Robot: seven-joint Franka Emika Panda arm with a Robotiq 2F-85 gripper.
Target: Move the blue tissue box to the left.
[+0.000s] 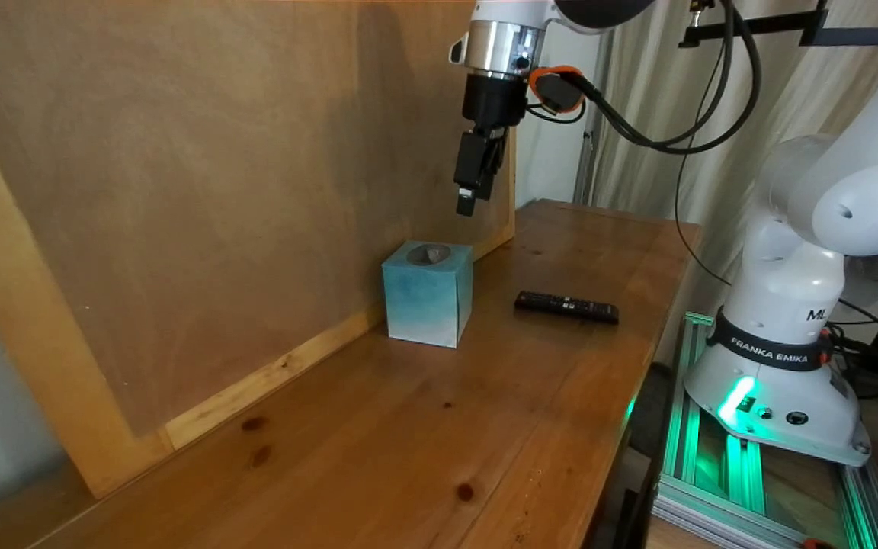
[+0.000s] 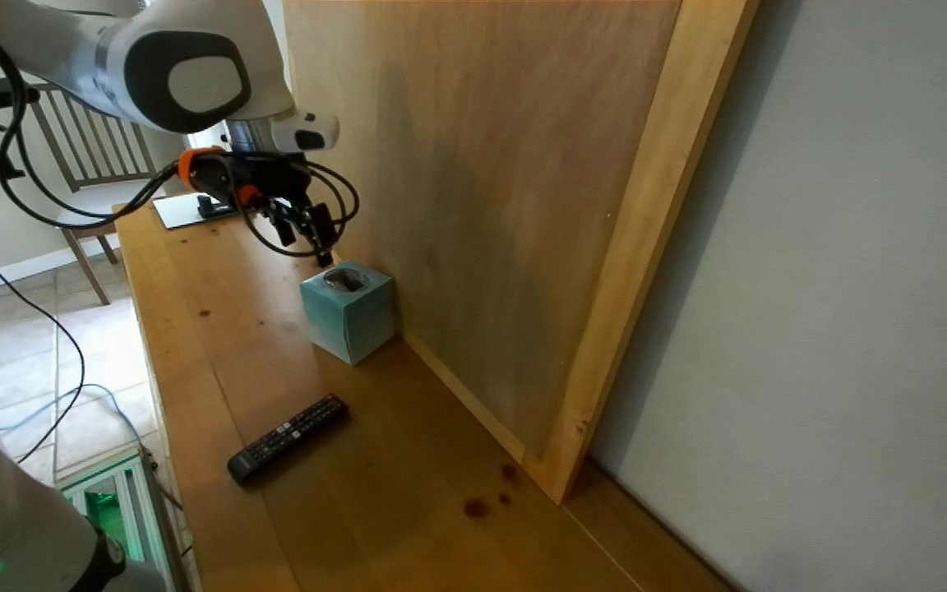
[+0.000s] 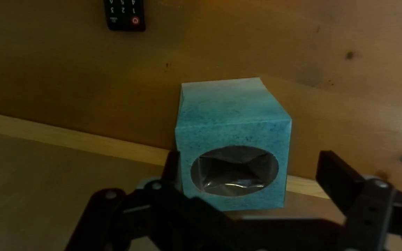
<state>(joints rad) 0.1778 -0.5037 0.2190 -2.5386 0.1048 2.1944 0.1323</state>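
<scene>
The blue tissue box (image 1: 424, 301) is set upright on the counter (image 1: 378, 457), close beside the foot of the wooden panel (image 1: 218, 191); whether the two are touching cannot be told. Above it the claw (image 3: 249, 169) is held with its fingers (image 3: 334, 178) spread wide and nothing gripped, presumably so that opposite sides of the box can be straddled on the way down. In the wrist view the box is not centred in the gap: its edge is met by one finger, while bare room is left beside the other, so a sideways correction seems to be called for before any lowering. The step in hand is judged to be the approach to a grasp, with the leftward move not yet made. The remote (image 1: 566, 306) is placed apart from the box, apparently with no part in the task. "FRANKA EMIKA" can be read on the black band (image 1: 770, 351) around the robot's base (image 1: 782, 412), and "ML" just above it. On the remote, upside-down number keys (image 3: 123, 9) and a red power mark (image 3: 135, 21) are made out; no writing is seen on the box.
</scene>
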